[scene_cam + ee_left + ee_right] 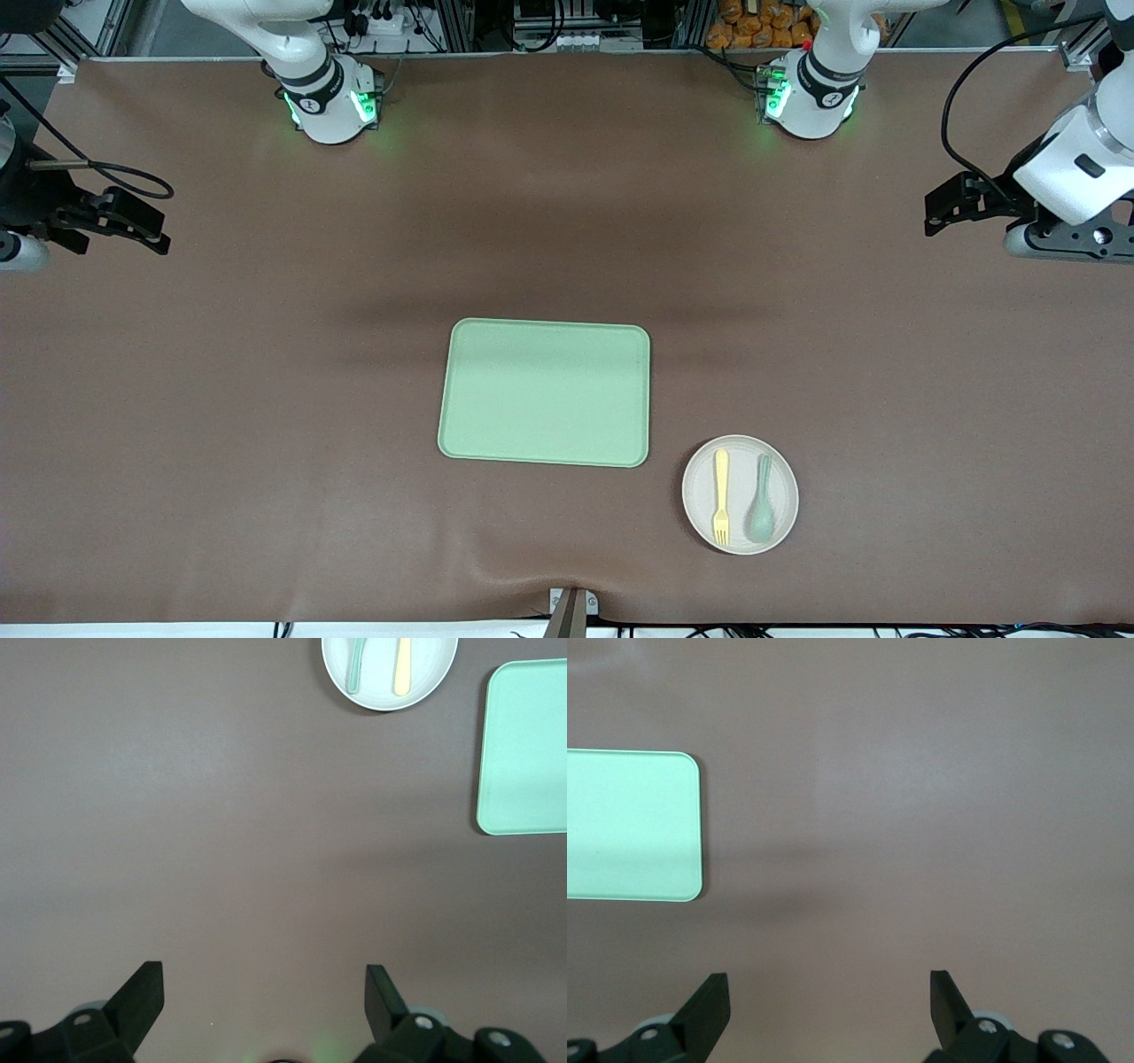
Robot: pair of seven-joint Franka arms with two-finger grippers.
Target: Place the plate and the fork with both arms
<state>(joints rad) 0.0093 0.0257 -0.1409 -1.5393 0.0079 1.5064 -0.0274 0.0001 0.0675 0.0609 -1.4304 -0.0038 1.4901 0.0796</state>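
Observation:
The off-white round plate (742, 477) lies on the brown table, nearer to the front camera than the green tray (545, 392) and toward the left arm's end. On the plate lies the pale yellow fork (721, 496), beside a pale green spoon (762, 509). My left gripper (941, 213) hangs open and empty over the left arm's end of the table; its wrist view shows the plate (379, 684), the fork (403, 665) and open jaws (264, 979). My right gripper (146, 229) hangs open and empty over the right arm's end (829, 985).
The rectangular pale green tray (530, 744) sits mid-table with nothing on it; one end of the tray (629, 824) shows in the right wrist view. Both arm bases stand along the table edge farthest from the front camera. A small clamp (571, 607) sits at the nearest edge.

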